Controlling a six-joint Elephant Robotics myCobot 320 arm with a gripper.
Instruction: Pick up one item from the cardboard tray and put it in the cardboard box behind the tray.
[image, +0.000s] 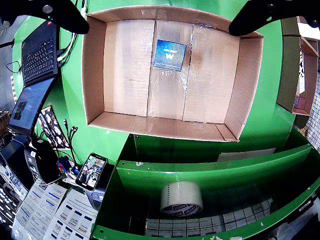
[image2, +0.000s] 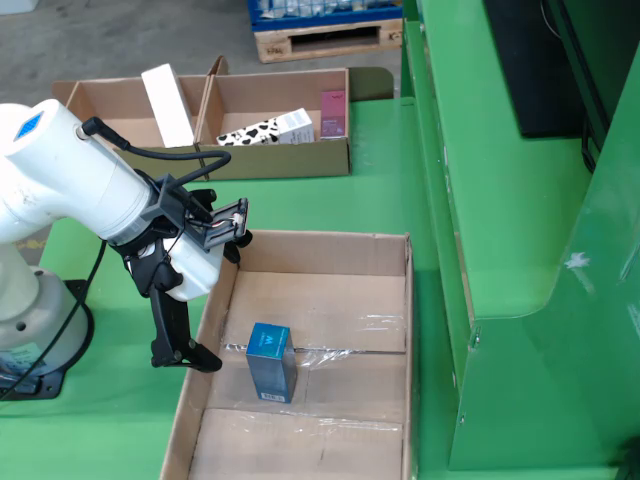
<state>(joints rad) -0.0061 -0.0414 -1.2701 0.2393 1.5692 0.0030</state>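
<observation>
A large open cardboard box (image2: 320, 242) lies on the green table, and a small blue box (image2: 270, 362) stands inside it. In the wrist view the blue box (image: 169, 55) sits on the box floor, by the box's wall (image: 94, 70). My gripper (image2: 222, 300) is open and empty, over the box's left wall in the fixed view. Its black fingers (image: 70, 17) spread wide at the top of the wrist view, so the gripper (image: 159, 27) has nothing in it. Behind is a two-part cardboard tray (image2: 280, 162) with a white box (image2: 167, 105), a cow-patterned carton (image2: 265, 130) and a pink box (image2: 333, 112).
A tall green shelf structure (image2: 500, 200) borders the box on the right of the fixed view. The wrist view shows a laptop (image: 37, 55), a phone (image: 91, 171), and a tape roll (image: 181, 199) in a green bin. The arm's base (image2: 30, 320) stands at left.
</observation>
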